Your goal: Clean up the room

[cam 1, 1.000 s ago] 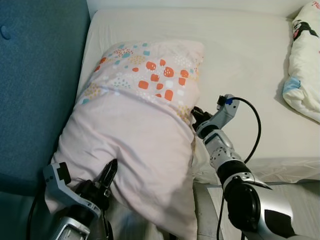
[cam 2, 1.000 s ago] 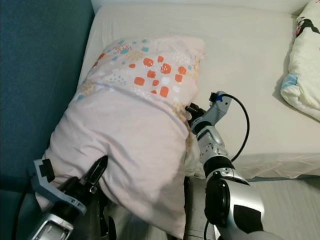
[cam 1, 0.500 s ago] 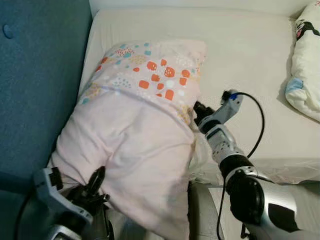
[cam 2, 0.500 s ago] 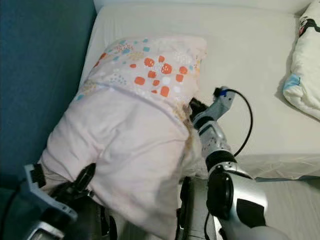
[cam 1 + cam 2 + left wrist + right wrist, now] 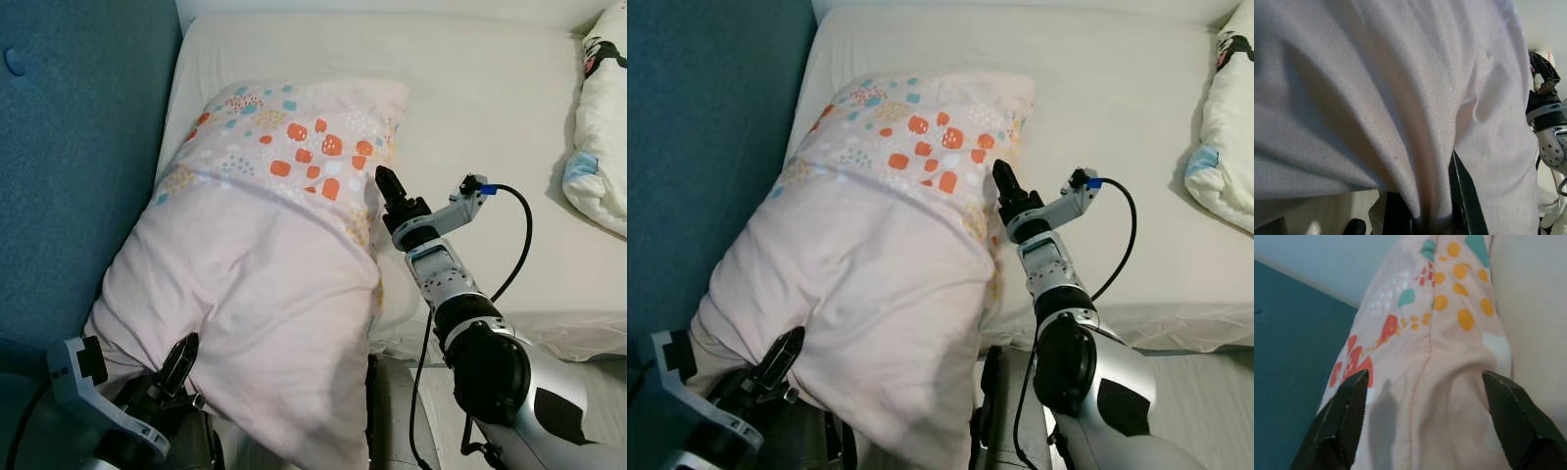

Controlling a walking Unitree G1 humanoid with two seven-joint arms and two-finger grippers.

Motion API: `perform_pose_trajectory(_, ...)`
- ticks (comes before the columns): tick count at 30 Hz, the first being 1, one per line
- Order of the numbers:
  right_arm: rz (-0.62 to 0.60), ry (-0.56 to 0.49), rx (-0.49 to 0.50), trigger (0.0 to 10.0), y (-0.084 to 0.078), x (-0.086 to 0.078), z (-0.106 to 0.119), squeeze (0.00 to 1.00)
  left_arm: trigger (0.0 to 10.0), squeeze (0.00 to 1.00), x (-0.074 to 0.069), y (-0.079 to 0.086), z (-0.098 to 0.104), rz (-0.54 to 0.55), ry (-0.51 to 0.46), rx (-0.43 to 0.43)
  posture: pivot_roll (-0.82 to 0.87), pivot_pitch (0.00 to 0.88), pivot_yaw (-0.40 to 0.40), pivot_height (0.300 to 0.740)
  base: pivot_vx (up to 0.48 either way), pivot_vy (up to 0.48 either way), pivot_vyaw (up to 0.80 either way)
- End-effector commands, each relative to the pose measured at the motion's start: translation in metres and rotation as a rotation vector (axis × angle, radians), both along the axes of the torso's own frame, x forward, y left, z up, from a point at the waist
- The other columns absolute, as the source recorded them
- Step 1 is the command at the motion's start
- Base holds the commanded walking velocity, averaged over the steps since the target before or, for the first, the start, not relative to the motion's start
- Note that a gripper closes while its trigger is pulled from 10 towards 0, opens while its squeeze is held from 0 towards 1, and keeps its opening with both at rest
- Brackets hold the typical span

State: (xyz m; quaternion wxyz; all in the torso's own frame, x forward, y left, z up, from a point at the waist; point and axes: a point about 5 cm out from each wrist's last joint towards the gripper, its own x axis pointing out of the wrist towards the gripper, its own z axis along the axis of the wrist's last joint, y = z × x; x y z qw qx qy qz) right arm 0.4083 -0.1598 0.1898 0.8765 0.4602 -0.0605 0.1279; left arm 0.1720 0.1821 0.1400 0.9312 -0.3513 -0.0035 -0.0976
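big soft pale pink pillow with an orange, teal and yellow spotted end [image 5: 265, 245] lies on the cream sheeted bed [image 5: 470, 88], its plain end hanging off the near edge toward the robot, its patterned end up by the head of the bed, along the teal upholstered headboard [image 5: 69, 147].

left gripper [image 5: 1430, 196] is clenched on a fold of the pillow's plain end; wrist view shows cloth bunched between the black fingers [image 5: 1462, 191]. right gripper [image 5: 390, 188] sits just beside the pillow's right seam near the spotted band, fingers spread wide with the seam between them and nothing pinched; the wrist view shows both fingertips [image 5: 1342, 421] apart either side of the fabric.

handling guess: light, floppy, fully compressible, not fragile, cotton-like cover so not slippery. a pinch of cover alone will let the filling sag and slide, so better to take a deep bite of edge plus stuffing, one claw low, one on the side seam ahead of the right claw. lifted from one corner it will droop and drag.

surface: mattress is soft, sheet smooth and lightly wrinkled. to the far right of the right claw lies a white bundled quilt with a blue and black print [image 5: 598, 117]. pale floor [image 5: 1205, 392] below the bed edge, beside the right arm.
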Motion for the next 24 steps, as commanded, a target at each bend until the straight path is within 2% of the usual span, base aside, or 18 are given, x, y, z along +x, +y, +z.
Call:
perform_pose_trajectory(1, -0.048, 0.103, -0.022, 10.0, -0.011, -0.004, -0.018, 1.0, 0.0, 0.0, -0.008, -0.003, 0.006, -0.039, -0.002, 0.008, 0.29, 0.407, -0.074, 0.57, 0.0, 0.0, 0.0)
perform_pose_trajectory(2, -0.072, 0.153, -0.057, 10.0, -0.013, -0.005, -0.023, 0.0, 0.0, 0.0, -0.011, -0.005, 0.01, -0.064, -0.004, 0.01, 0.32, 0.418, -0.064, 0.57, 0.0, 0.0, 0.0)
perform_pose_trajectory(6, -0.089, 0.204, -0.112, 10.0, -0.015, -0.005, -0.027, 0.0, 0.0, 0.0, -0.015, -0.007, 0.015, -0.099, -0.006, 0.017, 0.33, 0.424, -0.059, 0.57, 0.0, 0.0, 0.0)
perform_pose_trajectory(7, -0.095, 0.232, -0.156, 10.0, -0.013, -0.004, -0.027, 0.0, 0.0, 0.0, -0.017, -0.008, 0.018, -0.117, -0.012, 0.021, 0.34, 0.424, -0.054, 0.57, 0.0, 0.0, 0.0)
perform_pose_trajectory(10, -0.097, 0.246, -0.183, 10.0, -0.012, -0.004, -0.027, 0.0, 0.0, 0.0, -0.018, -0.009, 0.02, -0.127, -0.016, 0.024, 0.34, 0.424, -0.054, 0.57, 0.0, 0.0, 0.0)
perform_pose_trajectory(12, -0.06, 0.233, -0.207, 10.0, -0.001, -0.001, -0.022, 0.0, 0.0, 0.0, -0.017, -0.01, 0.024, -0.134, -0.029, 0.032, 0.33, 0.425, -0.054, 0.57, 0.0, 0.0, 0.0)
perform_pose_trajectory(13, -0.06, 0.233, -0.207, 10.0, -0.001, -0.001, -0.022, 0.0, 0.0, 0.0, -0.017, -0.01, 0.024, -0.134, -0.029, 0.032, 0.33, 0.425, -0.054, 0.57, 0.0, 0.0, 0.0)
perform_pose_trajectory(15, 0.041, 0.184, -0.216, 10.0, 0.018, 0.0, -0.016, 0.0, 0.0, 0.0, -0.016, -0.013, 0.027, -0.147, -0.044, 0.033, 0.33, 0.416, -0.056, 0.57, 0.0, 0.0, 0.0)
perform_pose_trajectory(16, 0.041, 0.184, -0.216, 10.0, 0.018, 0.0, -0.016, 0.0, 0.0, 0.0, -0.016, -0.013, 0.027, -0.147, -0.044, 0.033, 0.33, 0.416, -0.056, 0.57, 0.0, 0.0, 0.0)
perform_pose_trajectory(18, 0.134, 0.153, -0.241, 10.0, 0.035, -0.001, -0.016, 0.0, 0.0, 0.0, -0.015, -0.016, 0.027, -0.161, -0.05, 0.031, 0.32, 0.415, -0.059, 0.57, 0.0, 0.0, 0.0)
perform_pose_trajectory(20, 0.134, 0.153, -0.241, 10.0, 0.035, -0.001, -0.016, 0.0, 0.0, 0.0, -0.015, -0.016, 0.027, -0.161, -0.05, 0.031, 0.32, 0.415, -0.059, 0.57, 0.0, 0.0, 0.0)
perform_pose_trajectory(22, 0.204, 0.168, -0.295, 10.0, 0.048, -0.006, -0.027, 0.0, 0.0, 0.0, -0.015, -0.02, 0.027, -0.186, -0.05, 0.033, 0.31, 0.406, -0.059, 0.57, 0.0, 0.0, 0.0)
perform_pose_trajectory(23, 0.212, 0.208, -0.319, 10.0, 0.051, -0.009, -0.036, 0.0, 0.0, 0.0, -0.016, -0.021, 0.027, -0.198, -0.05, 0.033, 0.31, 0.406, -0.059, 0.57, 0.0, 0.0, 0.0)
perform_pose_trajectory(24, 0.212, 0.208, -0.319, 10.0, 0.051, -0.009, -0.036, 0.0, 0.0, 0.0, -0.016, -0.021, 0.027, -0.198, -0.05, 0.033, 0.31, 0.406, -0.059, 0.57, 0.0, 0.0, 0.0)
